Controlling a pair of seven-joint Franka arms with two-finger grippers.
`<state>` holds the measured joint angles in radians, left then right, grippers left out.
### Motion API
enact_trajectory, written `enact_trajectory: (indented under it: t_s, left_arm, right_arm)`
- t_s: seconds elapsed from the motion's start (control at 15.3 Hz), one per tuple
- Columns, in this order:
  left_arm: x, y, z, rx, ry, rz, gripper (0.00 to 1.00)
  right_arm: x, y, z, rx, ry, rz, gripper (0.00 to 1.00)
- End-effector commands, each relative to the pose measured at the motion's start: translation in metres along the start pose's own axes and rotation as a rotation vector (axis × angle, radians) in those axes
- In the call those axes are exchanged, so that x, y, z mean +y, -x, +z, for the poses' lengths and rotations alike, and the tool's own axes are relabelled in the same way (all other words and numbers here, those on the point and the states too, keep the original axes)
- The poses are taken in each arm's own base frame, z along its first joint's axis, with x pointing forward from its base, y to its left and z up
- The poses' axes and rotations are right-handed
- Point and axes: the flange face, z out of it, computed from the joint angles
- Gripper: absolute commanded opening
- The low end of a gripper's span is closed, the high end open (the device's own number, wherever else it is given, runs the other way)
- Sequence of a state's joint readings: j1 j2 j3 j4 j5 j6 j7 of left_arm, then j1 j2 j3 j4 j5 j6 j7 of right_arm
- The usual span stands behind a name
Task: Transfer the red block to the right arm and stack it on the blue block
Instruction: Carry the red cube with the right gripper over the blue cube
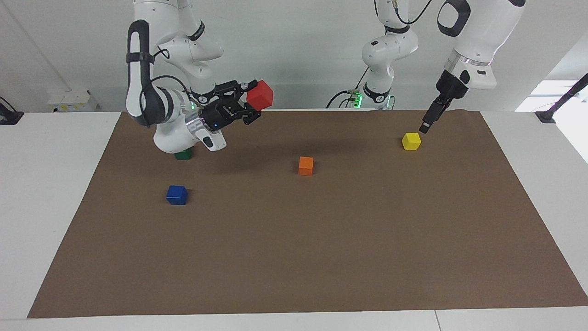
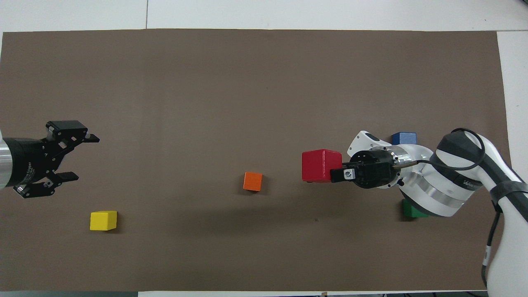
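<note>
facing view: the right gripper has its jaws clenched on the red block, held up in the air over the brown mat at the robots' edge of the counter, with the wrist lying nearly level. the cube is tilted, one corner uppermost; as a cube it has no long axis. the blue block sits flat on the mat toward the right arm's end, farther from the robots than the green block, which is partly hidden by the right arm. the left gripper hangs empty high up and to one side of the yellow block, not touching it. the orange block lies near the middle.

overhead view: the red block shows at the tip of the right gripper, over bare mat between the orange block and the blue block, which peeks out past the wrist. the left gripper has its jaws released, wide apart, holding nothing, over the mat near the yellow block.

the handover looks done, so the step in hand is carrying the red block to the blue one. the next move calls for swinging the wrist round to point down, squaring the cube's faces with the blue block, then lowering it onto the top. the left arm is still drawing back.
</note>
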<state>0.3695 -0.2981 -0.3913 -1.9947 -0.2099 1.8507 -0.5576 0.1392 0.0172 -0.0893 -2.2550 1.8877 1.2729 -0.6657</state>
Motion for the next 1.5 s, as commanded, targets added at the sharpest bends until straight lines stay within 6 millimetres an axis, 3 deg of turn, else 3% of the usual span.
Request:
enact_trajectory:
  t_s: [0.0, 0.13, 0.26, 0.33, 0.52, 0.59, 0.78, 0.98, 1.17, 1.43]
  left_arm:
    - [0.014, -0.039, -0.027, -0.019, -0.097, 0.258, 1.0]
    - [0.019, -0.066, -0.033, -0.075, -0.157, 0.423, 1.0]
    - [0.05, -0.071, -0.033, -0.085, -0.208, 0.534, 1.0]
    - [0.052, -0.071, -0.034, -0.08, -0.218, 0.55, 1.0]
    - [0.059, -0.073, -0.02, -0.114, -0.224, 0.645, 1.0]
    - [0.052, -0.077, -0.017, -0.131, -0.23, 0.626, 1.0]
    - [0.042, -0.069, -0.034, -0.139, -0.196, 0.629, 1.0]
    - [0.027, -0.048, -0.025, -0.183, -0.201, 0.661, 1.0]
    - [0.038, -0.037, -0.023, -0.188, -0.204, 0.678, 1.0]
    - [0.042, -0.027, -0.018, -0.19, -0.208, 0.692, 1.0]
  right_arm:
    - [-0.049, -0.002, 0.006, 0.003, 0.167, 0.035, 0.0]
    - [-0.072, -0.007, 0.006, 0.012, 0.32, 0.049, 0.0]
    - [-0.09, -0.01, 0.01, 0.02, 0.427, 0.078, 0.0]
    - [-0.097, -0.009, 0.011, 0.007, 0.49, 0.089, 0.0]
    - [-0.1, -0.002, 0.004, -0.053, 0.702, 0.098, 0.0]
    - [-0.101, 0.001, 0.003, -0.064, 0.75, 0.104, 0.0]
    - [-0.109, 0.005, -0.008, -0.078, 0.875, 0.105, 0.0]
    - [-0.12, 0.005, -0.017, -0.091, 1.015, 0.11, 0.0]
    - [-0.13, 0.003, -0.027, -0.114, 1.176, 0.085, 0.0]
    - [-0.128, -0.006, -0.047, -0.116, 1.441, 0.037, 0.0]
